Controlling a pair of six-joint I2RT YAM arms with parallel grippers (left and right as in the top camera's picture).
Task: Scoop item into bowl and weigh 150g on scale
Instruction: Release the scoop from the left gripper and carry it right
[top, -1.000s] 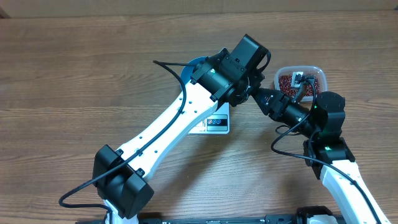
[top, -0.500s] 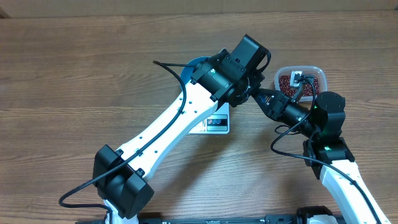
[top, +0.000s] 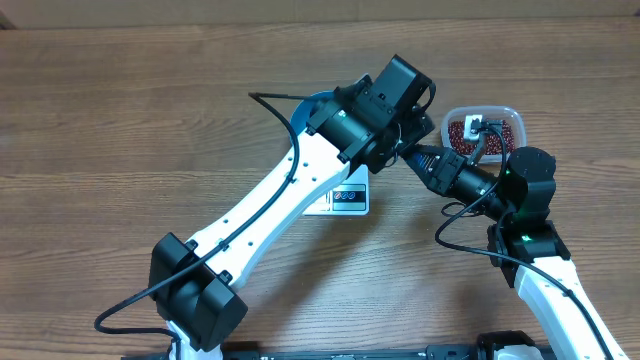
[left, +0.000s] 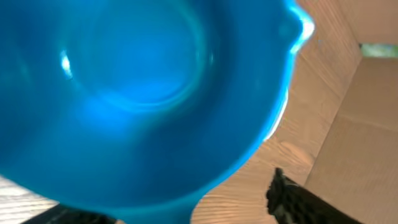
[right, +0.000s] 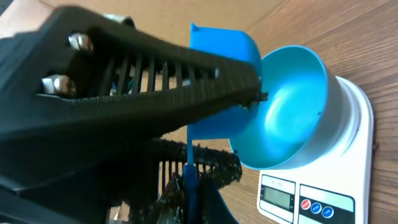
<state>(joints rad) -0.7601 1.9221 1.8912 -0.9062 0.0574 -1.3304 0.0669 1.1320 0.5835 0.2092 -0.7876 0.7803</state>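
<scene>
Right claw (right: 244, 132) clenched on blue scoop (right: 221, 68), bowl (right: 292, 106) just beyond, atop scale (right: 359, 115).

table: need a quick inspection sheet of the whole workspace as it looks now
surface: wooden table, brown grain
scale: white, display too small to read
bowl: blue, sitting on the scale, inside looks empty where it shows
beans: in a clear tub at the table's right side
scoop: blue, at the bowl's edge
clutter: nothing seen
right hand: shut on the scoop's handle
left hand: over the bowl, jaws hidden
cables: black cable looping beside the bowl; second cable nearer the front
surroundings: tan board along the far edge
</scene>
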